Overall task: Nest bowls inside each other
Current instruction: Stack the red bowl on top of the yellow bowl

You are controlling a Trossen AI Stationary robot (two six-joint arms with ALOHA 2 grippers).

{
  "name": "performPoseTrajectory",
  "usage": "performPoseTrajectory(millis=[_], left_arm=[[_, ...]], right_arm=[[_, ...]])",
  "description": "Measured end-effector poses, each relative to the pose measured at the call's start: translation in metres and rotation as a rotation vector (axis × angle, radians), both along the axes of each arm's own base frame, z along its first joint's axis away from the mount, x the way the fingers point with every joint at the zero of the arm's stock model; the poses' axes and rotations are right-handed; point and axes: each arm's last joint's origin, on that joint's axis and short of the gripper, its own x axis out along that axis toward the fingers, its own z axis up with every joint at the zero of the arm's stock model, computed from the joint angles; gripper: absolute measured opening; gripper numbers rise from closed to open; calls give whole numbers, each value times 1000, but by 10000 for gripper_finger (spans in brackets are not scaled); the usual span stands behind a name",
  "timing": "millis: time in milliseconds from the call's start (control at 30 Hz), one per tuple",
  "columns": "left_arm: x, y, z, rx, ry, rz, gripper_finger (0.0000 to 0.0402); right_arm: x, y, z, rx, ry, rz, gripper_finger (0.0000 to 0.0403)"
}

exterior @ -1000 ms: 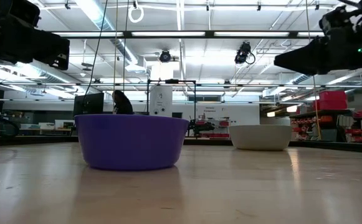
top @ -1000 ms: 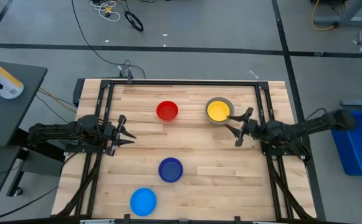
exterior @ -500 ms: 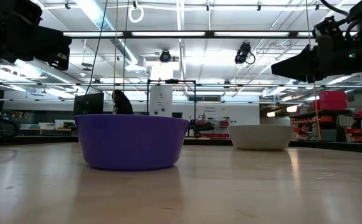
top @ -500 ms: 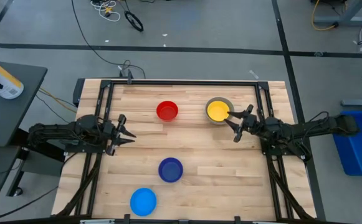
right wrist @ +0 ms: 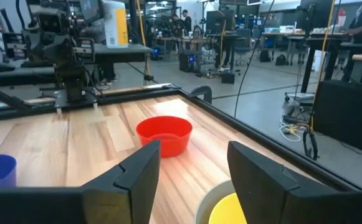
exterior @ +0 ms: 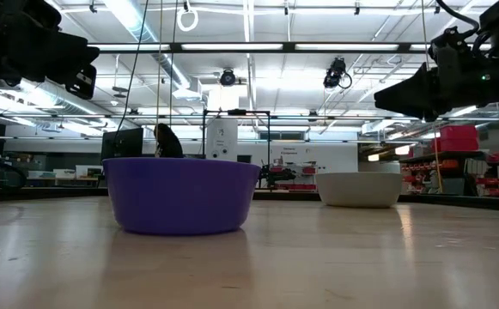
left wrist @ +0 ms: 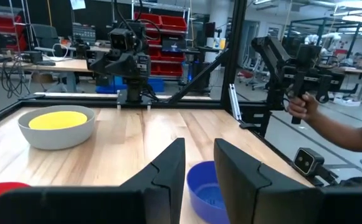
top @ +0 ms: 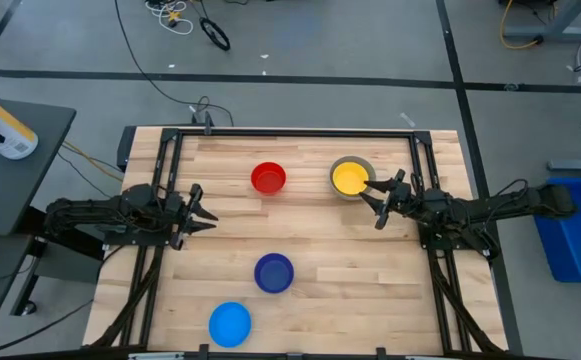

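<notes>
A yellow bowl [top: 350, 179] sits nested in the grey bowl [exterior: 358, 190] at the far right of the table. The red bowl [top: 268, 178] stands to its left. The dark blue bowl [top: 274, 272] is nearer the middle, and the light blue bowl [top: 230, 323] is by the near edge. All rest upright on their bases. My right gripper [top: 373, 203] hovers open just beside the grey bowl, pointing level toward the table's left. My left gripper [top: 208, 214] hangs at the left side, open with a narrow gap, holding nothing.
Black frame rails [top: 170, 150] run along the table's left, far and right edges. A person's hand [left wrist: 300, 107] shows beyond the table's near edge in the left wrist view. Bare wood lies between the bowls.
My right gripper has swung a little toward the grey bowl and rolled slightly about its own axis. The bowls have stayed where they were.
</notes>
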Motion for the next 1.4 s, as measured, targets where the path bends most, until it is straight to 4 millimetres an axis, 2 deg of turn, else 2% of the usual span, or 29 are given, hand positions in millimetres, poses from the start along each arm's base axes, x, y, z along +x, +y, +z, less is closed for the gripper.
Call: performPoseTrajectory(millis=[333, 533, 700, 833, 967, 1133, 1267, 1400], left_arm=[[0, 0, 1, -95, 12, -6, 93], [0, 0, 1, -74, 11, 11, 93], [1, 5, -3, -156, 48, 185, 93], [2, 9, -9, -77, 116, 323, 98], [9, 11, -16, -104, 206, 355, 135], [21, 13, -23, -116, 277, 435, 216], [35, 14, -16, -86, 266, 453, 265], [55, 16, -1, -22, 330, 475, 278]], right_arm=[[0, 0, -3, 0, 29, 3, 216], [0, 0, -4, 0, 40, 3, 226], [0, 0, -6, -1, 59, 4, 234], [0, 0, -7, 20, 69, 3, 241], [0, 1, -9, 31, 84, 27, 250], [0, 1, -10, 33, 96, 47, 261], [-1, 1, -12, 33, 118, 47, 268], [-1, 1, -13, 33, 129, 47, 275]])
